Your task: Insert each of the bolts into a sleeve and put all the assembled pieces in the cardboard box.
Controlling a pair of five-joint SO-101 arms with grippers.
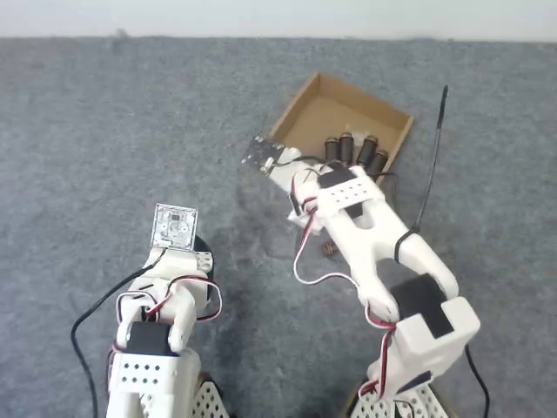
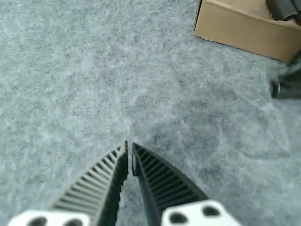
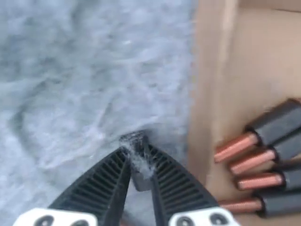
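R end effector (image 3: pixel 137 147) shut, empty

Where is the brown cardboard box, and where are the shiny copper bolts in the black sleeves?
brown cardboard box (image 1: pixel 335 113): high view, on its bare floor.
copper bolts in black sleeves (image 3: pixel 235 147): right wrist view, on one bolt's copper shaft.

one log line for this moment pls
left gripper: shut, empty, over carpet | right gripper: shut, empty, just outside cardboard box | in box: four assembled pieces
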